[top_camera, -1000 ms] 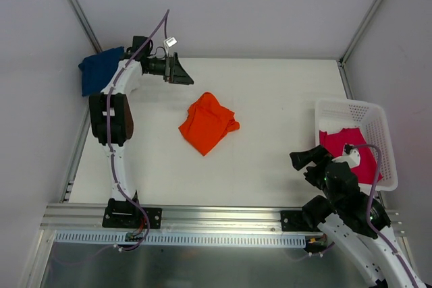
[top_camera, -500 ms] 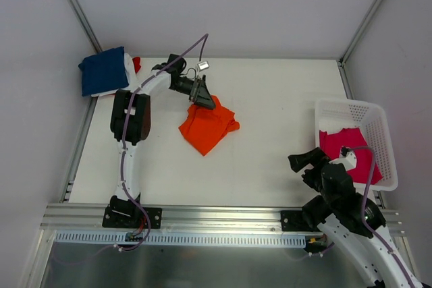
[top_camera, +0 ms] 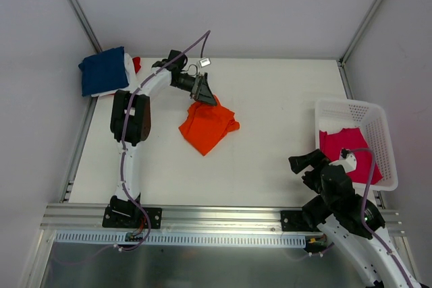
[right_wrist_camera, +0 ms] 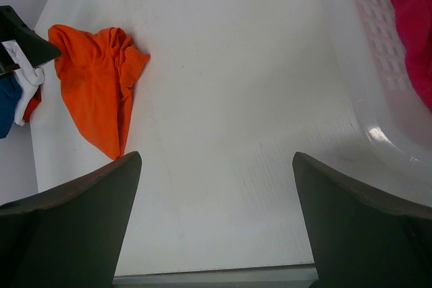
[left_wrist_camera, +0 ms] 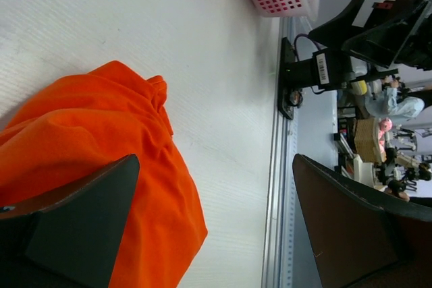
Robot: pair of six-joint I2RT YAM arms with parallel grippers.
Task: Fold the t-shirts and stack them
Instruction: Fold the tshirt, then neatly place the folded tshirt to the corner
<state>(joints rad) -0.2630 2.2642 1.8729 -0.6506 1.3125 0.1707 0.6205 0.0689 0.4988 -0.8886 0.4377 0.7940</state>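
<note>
Swung over from the folded navy t-shirt (top_camera: 102, 70) at the far-left corner, the left hand (top_camera: 202, 92) now hangs spread wide and empty above the crumpled orange t-shirt (top_camera: 208, 125) on the counter (top_camera: 283, 85). By the look of it, the orange one and the pink t-shirt (top_camera: 351, 152) in the basket (top_camera: 344, 104) are left to fold. The right hand (top_camera: 305, 162) gapes empty nearby.

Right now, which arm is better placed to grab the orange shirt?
Left: the left gripper hangs open at the orange shirt's far edge; the right gripper, also open, sits off by the basket.
</note>
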